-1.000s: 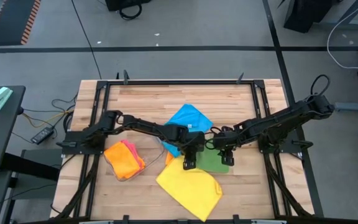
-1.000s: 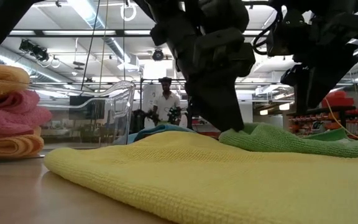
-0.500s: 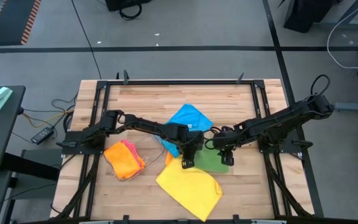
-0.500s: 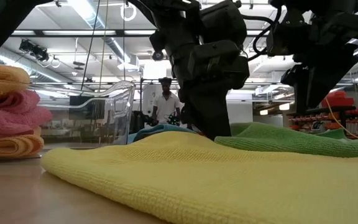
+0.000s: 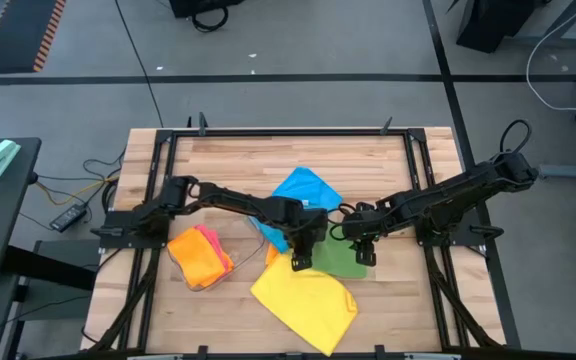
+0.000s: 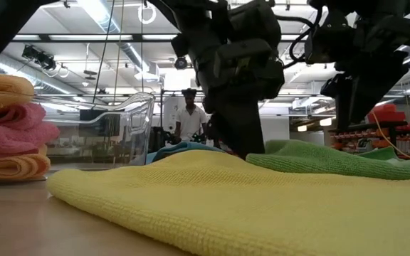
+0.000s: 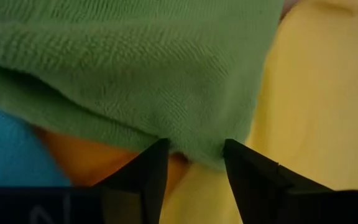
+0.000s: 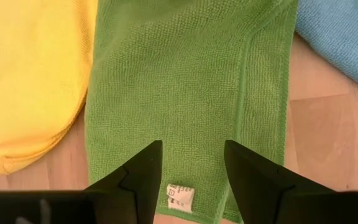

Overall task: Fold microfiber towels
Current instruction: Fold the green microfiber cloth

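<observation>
Microfiber towels lie spread across the middle and near half of your table. You have a green towel at centre, folded into a strip with a small white tag at one end. It overlaps the yellow towel, which lies nearest the front edge. A blue towel sits just behind the green one, and an orange cloth edge shows beneath the green in the left wrist view. Off to the left, orange and pink towels sit stacked inside a clear plastic bin.

Left gripper: down at the green towel's left edge. Its fingers stand apart, straddling a corner of the green fold; whether they pinch it you cannot tell.

Right gripper: poised over the green towel's right part, fingers parted, holding nothing.

A person stands in the room behind the table.
</observation>
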Controlling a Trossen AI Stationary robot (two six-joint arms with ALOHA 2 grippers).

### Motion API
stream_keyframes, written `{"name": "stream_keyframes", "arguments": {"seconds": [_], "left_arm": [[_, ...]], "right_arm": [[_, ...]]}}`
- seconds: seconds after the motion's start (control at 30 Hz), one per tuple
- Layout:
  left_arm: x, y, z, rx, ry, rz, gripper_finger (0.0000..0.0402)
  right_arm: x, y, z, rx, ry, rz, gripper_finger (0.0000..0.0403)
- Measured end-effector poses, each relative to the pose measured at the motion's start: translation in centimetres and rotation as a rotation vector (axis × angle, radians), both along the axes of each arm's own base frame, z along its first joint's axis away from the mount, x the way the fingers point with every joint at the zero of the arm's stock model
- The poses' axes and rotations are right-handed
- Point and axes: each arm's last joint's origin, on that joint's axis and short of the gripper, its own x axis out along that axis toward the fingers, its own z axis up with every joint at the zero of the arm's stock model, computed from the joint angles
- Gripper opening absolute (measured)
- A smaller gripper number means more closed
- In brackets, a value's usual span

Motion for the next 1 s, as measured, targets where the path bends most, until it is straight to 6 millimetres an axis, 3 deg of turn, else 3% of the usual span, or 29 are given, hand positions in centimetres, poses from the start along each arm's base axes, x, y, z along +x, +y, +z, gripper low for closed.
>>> {"name": "stream_keyframes", "arguments": {"seconds": [0.23, 0.5, 0.6, 0.73, 1.0], "left_arm": [[0.4, -0.2, -0.2, 0.001, -0.038, -0.017, 0.013], [0.4, -0.6, -0.2, 0.063, -0.067, -0.084, 0.0013], [0.1, -0.6, 0.4, 0.065, -0.064, -0.087, 0.0015], [-0.5, -0.8, 2.7, 0.059, -0.089, -0.086, 0.0013], [-1.0, -2.4, 2.3, 0.05, -0.038, -0.094, 0.0027]], "right_arm": [[0.0, 0.0, 0.0, -0.001, -0.002, -0.001, 0.0181], [0.0, 0.0, 0.0, -0.001, -0.001, -0.003, 0.0181], [0.0, 0.0, 0.0, -0.001, -0.001, -0.002, 0.0181], [0.0, 0.0, 0.0, -0.001, -0.003, -0.002, 0.0181], [-0.8, -0.2, -2.1, -0.013, 0.02, -0.005, 0.0181]]}}
